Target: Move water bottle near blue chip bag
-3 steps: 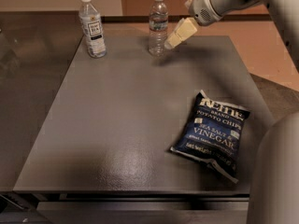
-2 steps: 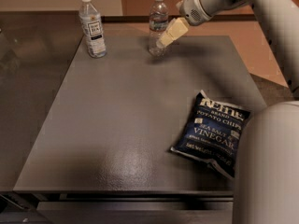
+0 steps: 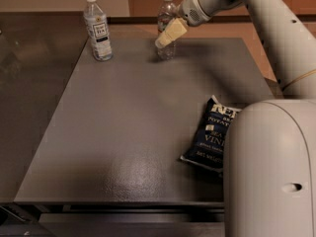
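The water bottle (image 3: 166,14), clear with a white cap, stands upright at the far edge of the dark table (image 3: 123,127), right of centre. My gripper (image 3: 170,33) reaches in from the upper right and sits at the bottle's middle, overlapping it from the front. The blue chip bag (image 3: 210,137) lies flat at the table's right side, well in front of the bottle. Its right part is hidden behind my arm's large white segment (image 3: 271,172).
A second bottle (image 3: 97,27) with a large white-and-black label stands upright at the far left of the table. My arm (image 3: 266,19) spans the upper right. The table's front edge runs along the bottom.
My gripper has moved left, from beside the water bottle to over its middle. My arm's white segment has swung in at the lower right and now covers part of the chip bag.
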Controlling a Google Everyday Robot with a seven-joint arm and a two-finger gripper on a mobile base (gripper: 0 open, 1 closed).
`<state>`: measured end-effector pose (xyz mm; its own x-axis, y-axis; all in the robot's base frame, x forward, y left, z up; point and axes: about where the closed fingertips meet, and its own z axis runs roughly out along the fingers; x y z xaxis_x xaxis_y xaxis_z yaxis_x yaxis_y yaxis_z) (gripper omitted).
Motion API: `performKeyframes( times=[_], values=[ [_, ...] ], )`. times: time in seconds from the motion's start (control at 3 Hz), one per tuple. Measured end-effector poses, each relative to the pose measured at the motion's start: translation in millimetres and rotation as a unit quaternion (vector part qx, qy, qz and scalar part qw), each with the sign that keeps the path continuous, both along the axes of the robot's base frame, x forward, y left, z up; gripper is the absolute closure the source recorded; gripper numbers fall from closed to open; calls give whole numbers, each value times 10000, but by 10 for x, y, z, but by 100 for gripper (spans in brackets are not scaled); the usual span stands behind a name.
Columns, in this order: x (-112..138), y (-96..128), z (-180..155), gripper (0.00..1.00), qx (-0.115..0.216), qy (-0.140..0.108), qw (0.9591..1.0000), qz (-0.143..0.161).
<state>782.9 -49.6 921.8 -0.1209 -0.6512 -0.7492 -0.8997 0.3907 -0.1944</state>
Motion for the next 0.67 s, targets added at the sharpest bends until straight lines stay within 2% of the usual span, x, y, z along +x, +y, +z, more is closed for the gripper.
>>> performKeyframes(
  times=[0.67],
  values=[
    [117, 1, -22, 62, -21, 130, 9997, -200]
  ],
)
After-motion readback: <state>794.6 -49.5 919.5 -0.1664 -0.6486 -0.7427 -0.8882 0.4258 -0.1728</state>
